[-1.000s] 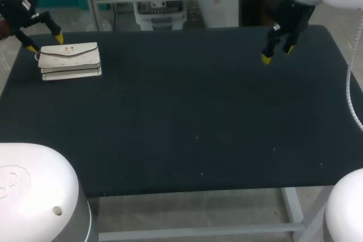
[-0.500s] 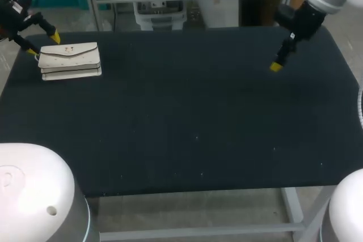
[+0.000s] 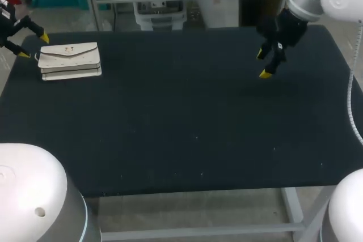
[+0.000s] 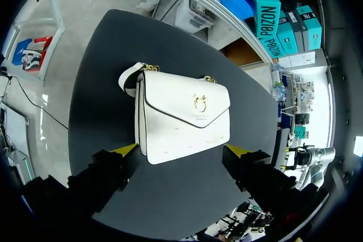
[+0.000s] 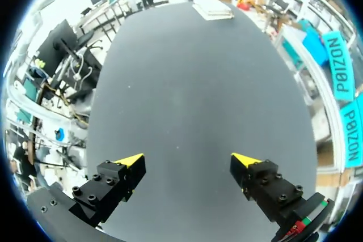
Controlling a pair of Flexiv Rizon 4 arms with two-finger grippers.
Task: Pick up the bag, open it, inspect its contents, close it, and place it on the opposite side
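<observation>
At the far left corner of the worktop (image 3: 187, 123) the white bag (image 3: 69, 59) is lying flat, flap up, its long axis running side to side. The left jaws are hanging apart and empty just beside its outer end. The bag is sitting ahead of them, seemingly within their span, though the wrist view is bending shapes. The right jaws, also apart and empty, are hovering well away, so the left arm is sitting far nearer.

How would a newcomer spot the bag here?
On the dark table, look to the far left corner, beside the open left gripper. The bag is a white flap purse with a gold clasp, the only object on the table.
</observation>
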